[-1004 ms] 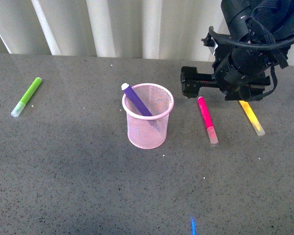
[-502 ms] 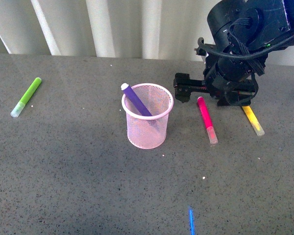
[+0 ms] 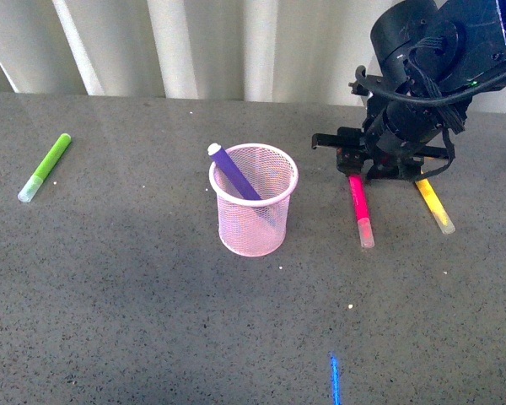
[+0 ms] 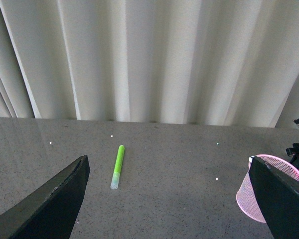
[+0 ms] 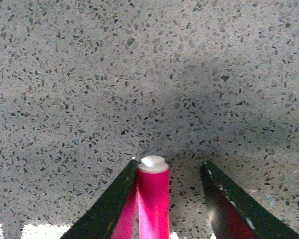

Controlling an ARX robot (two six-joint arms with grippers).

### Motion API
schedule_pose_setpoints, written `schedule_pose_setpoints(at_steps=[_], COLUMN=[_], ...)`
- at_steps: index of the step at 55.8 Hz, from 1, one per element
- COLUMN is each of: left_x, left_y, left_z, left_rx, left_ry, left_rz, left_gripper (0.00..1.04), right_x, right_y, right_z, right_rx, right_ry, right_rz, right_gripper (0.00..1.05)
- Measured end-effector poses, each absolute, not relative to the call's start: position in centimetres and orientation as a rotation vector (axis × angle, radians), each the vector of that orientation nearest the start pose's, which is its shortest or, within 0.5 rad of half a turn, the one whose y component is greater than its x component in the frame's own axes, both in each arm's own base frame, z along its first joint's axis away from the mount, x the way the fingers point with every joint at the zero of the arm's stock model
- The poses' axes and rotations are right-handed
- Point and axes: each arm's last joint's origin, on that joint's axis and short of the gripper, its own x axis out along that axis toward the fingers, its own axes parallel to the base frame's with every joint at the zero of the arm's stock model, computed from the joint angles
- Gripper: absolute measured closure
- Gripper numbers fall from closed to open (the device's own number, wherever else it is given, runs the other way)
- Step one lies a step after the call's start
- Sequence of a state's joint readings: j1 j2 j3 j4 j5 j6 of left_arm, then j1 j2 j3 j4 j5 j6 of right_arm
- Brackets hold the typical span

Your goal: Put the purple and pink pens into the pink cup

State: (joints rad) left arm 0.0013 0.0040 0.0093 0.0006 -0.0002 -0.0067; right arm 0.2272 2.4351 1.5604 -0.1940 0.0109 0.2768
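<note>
Left gripper (image 4: pixel 168 160) hangs spread and idle. Mid-worktop, the pink cup (image 3: pixel 253 211) already holds the purple pen (image 3: pixel 234 173). Toward the right edge, the pink pen (image 3: pixel 360 207) lies off-centre between the partly closed fingers of the right gripper (image 5: pixel 169 167). Centre it first, then close squarely.

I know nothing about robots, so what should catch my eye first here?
The pink cup stands in the middle with the purple pen leaning inside it. To its right, the right gripper straddles the far end of the pink pen, jaws closing. A green marker lies alone at far left.
</note>
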Motion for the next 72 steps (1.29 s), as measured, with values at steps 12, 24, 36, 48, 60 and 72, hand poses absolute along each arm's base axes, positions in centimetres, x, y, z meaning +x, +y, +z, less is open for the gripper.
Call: schedule_pose_setpoints(at_steps=[12,24,36,48,60,72], left_x=[9.7,9.7,9.7,9.7,9.7,9.7], left_y=[0.0,0.0,0.0,0.0,0.0,0.0], left_z=[16.6,16.6,16.6,16.6,16.6,16.6], left_rx=[-0.007,-0.007,-0.006,-0.007,-0.007,-0.007], left_ry=[-0.006,-0.006,-0.006,-0.006,-0.006,-0.006], left_rz=[0.001,0.002,0.001,0.001,0.001,0.002], left_gripper=[0.07,0.07,0.07,0.07,0.07,0.07], right_x=[46.1,45.8,44.7,41.0,36.2,35.0], right_y=[9.3,8.9,9.1,10.1,12.6,15.7], right_z=[4.1,4.5,8.7,17.5,22.3,19.2], right_rx=[0.154,0.215,0.331,0.380,0.211,0.074], right_ry=[1.075,1.003,0.776,0.394,0.077,0.105], right_rz=[0.048,0.086,0.200,0.393,0.549,0.607], right_gripper=[0.93,0.93,0.93,0.93,0.93,0.93])
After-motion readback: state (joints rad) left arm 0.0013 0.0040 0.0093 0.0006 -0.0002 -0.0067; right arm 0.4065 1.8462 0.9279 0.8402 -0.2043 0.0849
